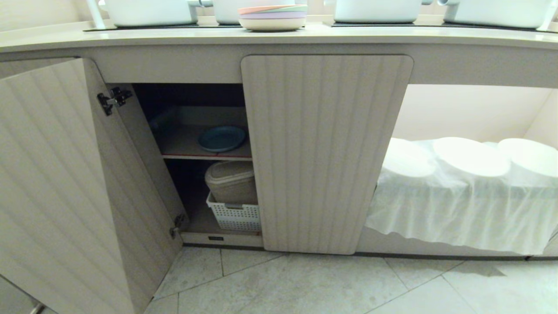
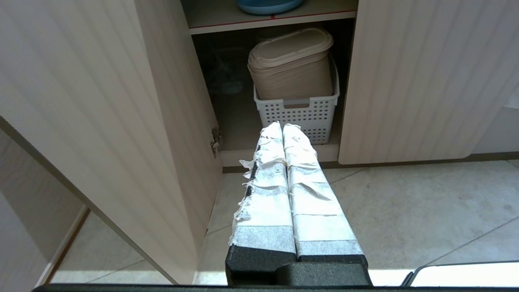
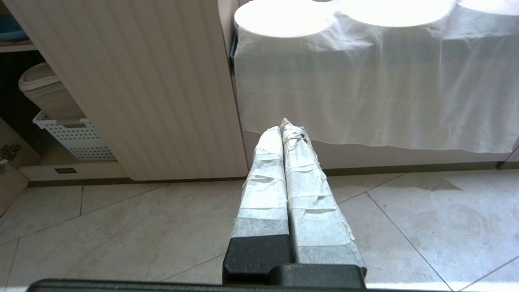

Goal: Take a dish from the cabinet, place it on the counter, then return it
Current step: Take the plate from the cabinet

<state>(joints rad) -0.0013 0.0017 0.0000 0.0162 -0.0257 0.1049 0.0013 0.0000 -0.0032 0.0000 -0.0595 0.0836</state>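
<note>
The light-blue dish (image 1: 221,138) lies flat on the red-edged upper shelf inside the cabinet (image 1: 324,152), whose left ribbed door (image 1: 65,187) stands swung open. The dish's front edge (image 2: 269,5) also shows in the left wrist view. Above runs the cream counter (image 1: 174,35). My left gripper (image 2: 282,126) is shut and empty, low over the floor in front of the open cabinet, well short of the dish. My right gripper (image 3: 282,125) is shut and empty too, low before the white cloth just right of the closed door. Neither arm shows in the head view.
Below the shelf a beige lidded container (image 1: 232,181) sits in a white perforated basket (image 1: 235,216). A stack of pastel plates (image 1: 273,16) and white pots (image 1: 150,11) stand on the counter. To the right, white cloth (image 1: 462,196) covers round items. The floor is tiled.
</note>
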